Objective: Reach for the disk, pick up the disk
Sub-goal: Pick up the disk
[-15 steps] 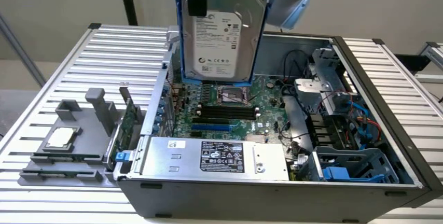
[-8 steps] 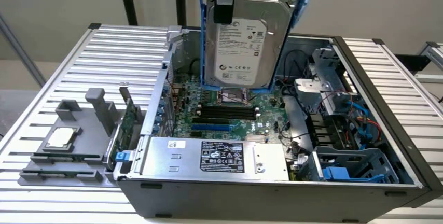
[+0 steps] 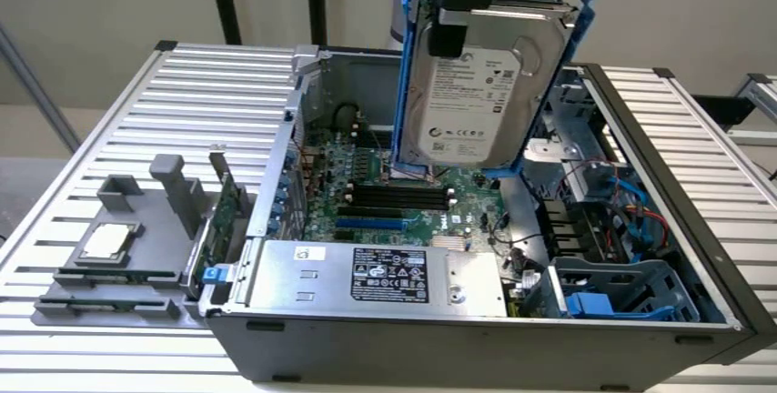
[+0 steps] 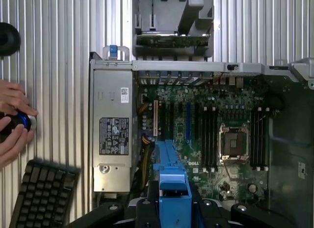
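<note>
Item: one hand point(image 3: 468, 13), black, closing on the upper edge of the disk point(image 3: 486, 93) and holding it upright, clear of everything beneath it. In the wrist view the blue frame of the disk point(image 4: 172, 188) is sitting between the two dark fingers point(image 4: 147, 208).

Step in hand: the reach is looking finished and the pick-up is well advanced, since the disk is hanging from the hand, label facing the exterior camera, above the open computer case point(image 3: 680, 184). By judgement, any further move is calling for a firm grip and a level carry, as the disk is being held by one edge only and could swing or slip.

Counted below and around the hand:
- one motherboard point(image 4: 216, 125), lying directly under the disk;
- one silver power supply box point(image 3: 377, 277) with a black label, lying inside the case;
- one small square chip point(image 3: 107, 240) on a grey tray, lying outside the case on the slatted worktop point(image 3: 122, 138);
- one black keyboard point(image 4: 44, 193), partly showing;
- one person's two hands, holding a small control.
</note>
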You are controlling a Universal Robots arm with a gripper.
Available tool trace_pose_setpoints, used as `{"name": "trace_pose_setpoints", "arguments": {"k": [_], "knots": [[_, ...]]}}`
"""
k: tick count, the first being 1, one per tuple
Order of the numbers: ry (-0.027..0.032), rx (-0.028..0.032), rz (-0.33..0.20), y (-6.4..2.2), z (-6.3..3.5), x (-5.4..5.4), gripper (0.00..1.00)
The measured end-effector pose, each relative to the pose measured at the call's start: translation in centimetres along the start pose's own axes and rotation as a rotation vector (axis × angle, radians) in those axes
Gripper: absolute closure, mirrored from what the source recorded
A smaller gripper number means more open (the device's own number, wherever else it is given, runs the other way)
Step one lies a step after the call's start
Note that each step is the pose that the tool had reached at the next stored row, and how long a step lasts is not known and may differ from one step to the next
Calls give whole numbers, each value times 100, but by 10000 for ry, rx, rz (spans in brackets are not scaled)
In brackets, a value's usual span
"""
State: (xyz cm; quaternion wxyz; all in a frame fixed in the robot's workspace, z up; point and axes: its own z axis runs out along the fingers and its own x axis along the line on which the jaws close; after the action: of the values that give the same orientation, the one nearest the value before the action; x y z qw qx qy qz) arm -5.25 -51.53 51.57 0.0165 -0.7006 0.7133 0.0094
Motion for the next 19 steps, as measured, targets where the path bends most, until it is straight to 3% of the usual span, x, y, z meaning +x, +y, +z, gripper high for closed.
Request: {"name": "trace_pose_setpoints", "arguments": {"k": [19], "knots": [[-4,3,1,-856,45,291,67]]}}
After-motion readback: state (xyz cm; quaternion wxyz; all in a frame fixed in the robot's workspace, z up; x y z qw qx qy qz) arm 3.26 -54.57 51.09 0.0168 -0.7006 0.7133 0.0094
